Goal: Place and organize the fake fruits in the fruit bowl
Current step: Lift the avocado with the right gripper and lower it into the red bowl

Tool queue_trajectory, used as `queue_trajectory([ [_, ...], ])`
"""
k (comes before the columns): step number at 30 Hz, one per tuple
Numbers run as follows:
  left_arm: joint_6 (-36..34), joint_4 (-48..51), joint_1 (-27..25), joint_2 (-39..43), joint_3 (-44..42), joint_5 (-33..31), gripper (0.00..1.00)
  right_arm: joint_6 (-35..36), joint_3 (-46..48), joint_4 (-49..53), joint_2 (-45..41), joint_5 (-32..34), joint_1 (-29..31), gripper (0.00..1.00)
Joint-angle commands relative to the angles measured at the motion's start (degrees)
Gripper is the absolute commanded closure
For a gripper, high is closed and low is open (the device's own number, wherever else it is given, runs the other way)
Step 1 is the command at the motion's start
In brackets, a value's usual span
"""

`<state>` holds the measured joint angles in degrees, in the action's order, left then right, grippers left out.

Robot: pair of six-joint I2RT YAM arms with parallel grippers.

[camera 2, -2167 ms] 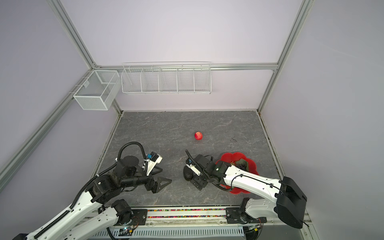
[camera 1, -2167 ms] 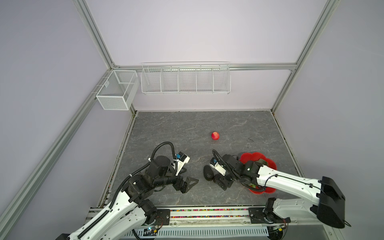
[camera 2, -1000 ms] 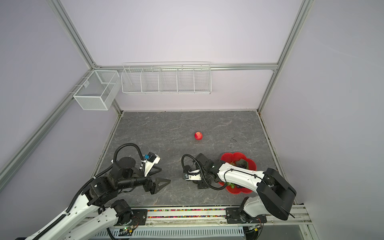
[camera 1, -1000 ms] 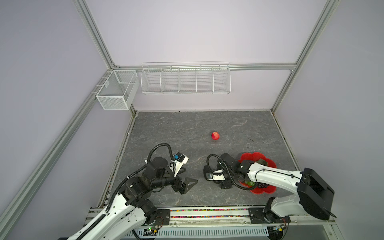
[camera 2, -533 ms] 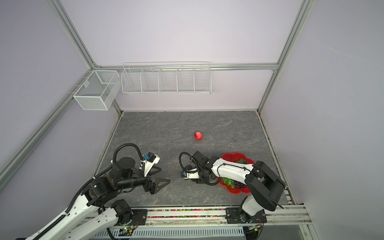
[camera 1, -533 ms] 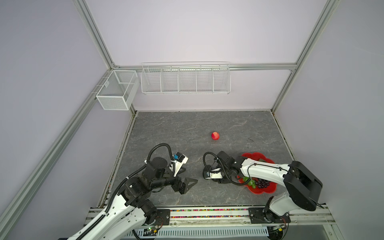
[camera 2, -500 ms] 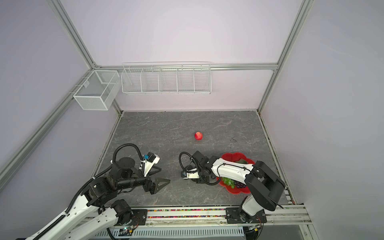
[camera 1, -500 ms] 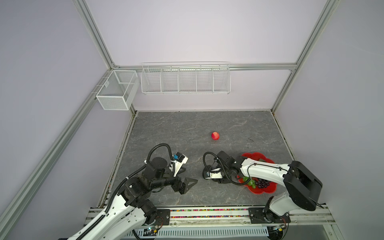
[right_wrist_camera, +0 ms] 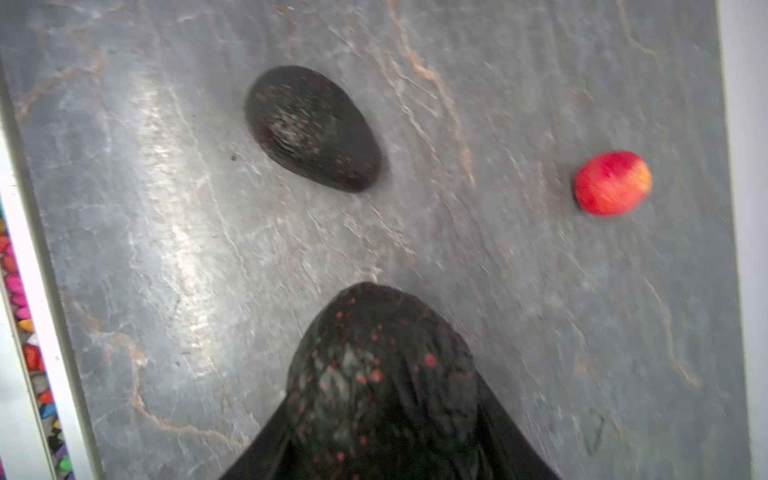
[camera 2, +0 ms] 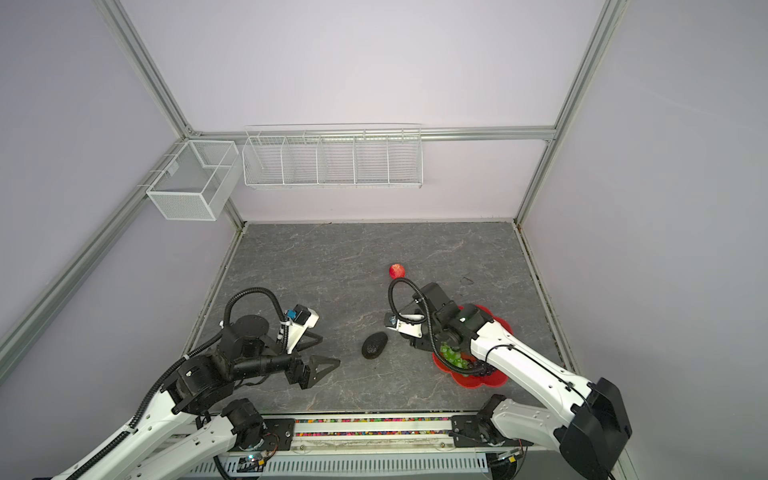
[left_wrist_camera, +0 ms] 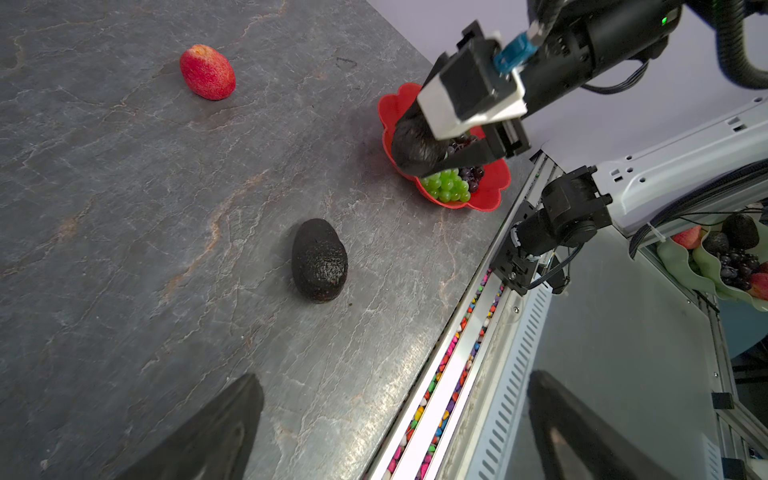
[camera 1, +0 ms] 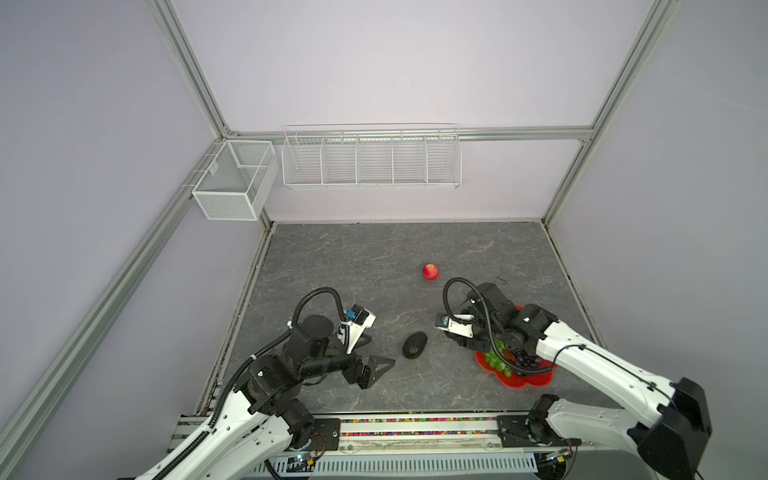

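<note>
Black avocados [camera 1: 414, 344] two, right end effector [left_wrist_camera: 419, 151] grips one, left end effector [left_wrist_camera: 395, 424] agape

Far half of surface [camera 1: 353, 257] open; only apple [camera 1: 430, 272] sits there, well apart from the rest. Loose avocado [camera 1: 414, 344] lies between left end effector [camera 1: 372, 371], jaws wide, and bowl [left_wrist_camera: 494, 191]; clear lanes either side of it. Right end effector [left_wrist_camera: 419, 156], gripping second avocado [right_wrist_camera: 382, 374], hangs at bowl's rim, barring that approach.

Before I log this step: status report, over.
Left gripper open, empty; right gripper shut on avocado by fruit bowl rim. Second avocado, red apple loose on table. Right gripper partly blocking the bowl.
</note>
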<state>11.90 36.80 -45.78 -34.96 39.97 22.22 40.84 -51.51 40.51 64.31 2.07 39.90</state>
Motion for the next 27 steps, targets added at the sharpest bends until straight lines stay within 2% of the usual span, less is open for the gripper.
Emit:
queue_trajectory([
  [1,-0.4,0.9,-0.3,0.6,0.7,-0.8,0.01,-3.7,-0.7,5.9,-2.1,5.0,-5.3,0.58],
  [4,-0.3,0.9,-0.2,0.5,0.7,-0.7,0.01,-5.8,-0.5,7.6,-0.7,7.7,-11.4,0.59],
  [8,-0.5,0.9,-0.2,0.3,0.7,-0.7,0.01,-6.7,-0.7,3.4,1.9,9.2,-16.5,0.60],
  [16,-0.2,1.0,-0.3,0.6,0.7,-1.2,0.01,-4.9,-1.2,-1.9,11.8,12.5,-18.9,0.60],
  [20,-0.2,1.0,-0.3,0.5,0.7,-1.2,0.01,-5.4,-0.9,-3.9,13.9,12.5,-20.7,0.59],
  [24,-0.3,0.9,-0.2,0.2,0.7,-0.7,0.01,-5.9,-1.0,-5.2,13.6,13.2,-21.2,0.50],
  [27,-0.3,0.9,-0.3,0.4,0.8,-0.7,0.01,-6.3,-1.1,-4.7,13.4,13.8,-21.3,0.47],
])
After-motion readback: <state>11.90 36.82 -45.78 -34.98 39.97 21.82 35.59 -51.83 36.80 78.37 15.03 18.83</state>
